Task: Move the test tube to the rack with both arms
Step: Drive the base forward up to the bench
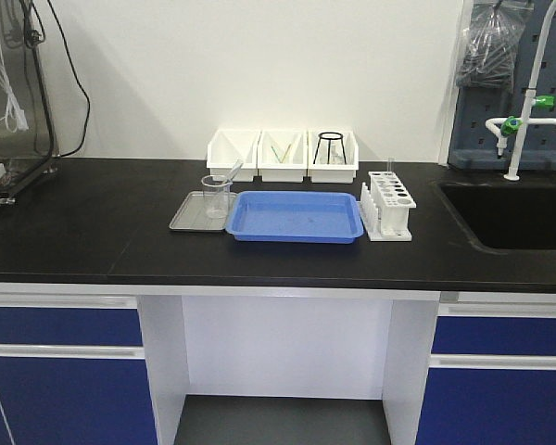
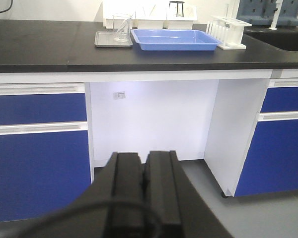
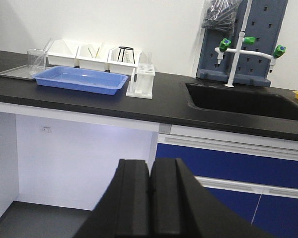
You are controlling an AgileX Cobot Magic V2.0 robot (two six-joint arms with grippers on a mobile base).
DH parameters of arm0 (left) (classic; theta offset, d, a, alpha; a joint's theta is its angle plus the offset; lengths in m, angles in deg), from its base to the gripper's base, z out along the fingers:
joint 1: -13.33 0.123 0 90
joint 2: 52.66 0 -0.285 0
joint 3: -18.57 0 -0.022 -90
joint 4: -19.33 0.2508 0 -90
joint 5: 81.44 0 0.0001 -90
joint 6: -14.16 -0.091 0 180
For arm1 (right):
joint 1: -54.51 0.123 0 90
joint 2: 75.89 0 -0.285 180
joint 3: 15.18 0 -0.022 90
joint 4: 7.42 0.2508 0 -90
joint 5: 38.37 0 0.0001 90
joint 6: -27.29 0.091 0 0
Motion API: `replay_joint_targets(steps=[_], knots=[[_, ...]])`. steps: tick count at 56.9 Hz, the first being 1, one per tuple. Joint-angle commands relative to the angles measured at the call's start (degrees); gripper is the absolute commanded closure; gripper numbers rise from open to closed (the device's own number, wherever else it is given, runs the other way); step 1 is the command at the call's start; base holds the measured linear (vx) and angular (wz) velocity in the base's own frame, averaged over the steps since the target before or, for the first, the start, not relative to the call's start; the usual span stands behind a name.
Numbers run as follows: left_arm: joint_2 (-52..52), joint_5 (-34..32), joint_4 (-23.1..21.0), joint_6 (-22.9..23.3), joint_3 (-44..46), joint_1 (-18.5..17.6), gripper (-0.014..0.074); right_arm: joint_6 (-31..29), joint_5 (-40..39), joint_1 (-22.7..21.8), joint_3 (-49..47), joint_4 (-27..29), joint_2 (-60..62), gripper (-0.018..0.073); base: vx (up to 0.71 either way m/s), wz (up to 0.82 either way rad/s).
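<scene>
The test tube (image 1: 233,173) leans inside a clear glass beaker (image 1: 217,196) that stands on a small metal tray (image 1: 187,217) at the left of the black counter. The white rack (image 1: 390,206) stands to the right of a blue tray (image 1: 296,217). My left gripper (image 2: 144,155) is shut and empty, held low in front of the counter, below its top. My right gripper (image 3: 150,163) is also shut and empty, low and further right. The rack (image 3: 141,79) and the beaker (image 3: 36,60) show far off in the right wrist view. Neither arm shows in the front view.
Three white open-front bins (image 1: 283,154) stand against the wall behind the trays. A black sink (image 1: 514,213) with a white faucet (image 1: 528,111) is at the right. Blue cabinet fronts (image 2: 37,148) flank an open knee space below the counter.
</scene>
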Motion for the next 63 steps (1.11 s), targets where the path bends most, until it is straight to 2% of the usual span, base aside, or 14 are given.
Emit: replay_joint_targets(steps=[1, 43, 63], knots=[[0.9, -4.9, -0.3, 0.3, 1.6, 0.1, 0.0603, -0.4, -4.8, 0.0, 1.1, -0.5, 0.5, 0.0566, 0.00, 0.00], [0.9, -4.9, -0.3, 0.3, 1.6, 0.1, 0.0603, -0.4, -4.8, 0.0, 1.1, -0.5, 0.5, 0.0566, 0.00, 0.00], [0.9, -4.9, -0.3, 0.3, 1.6, 0.1, 0.0603, -0.4, -4.8, 0.0, 1.1, -0.5, 0.5, 0.0566, 0.14, -0.01]])
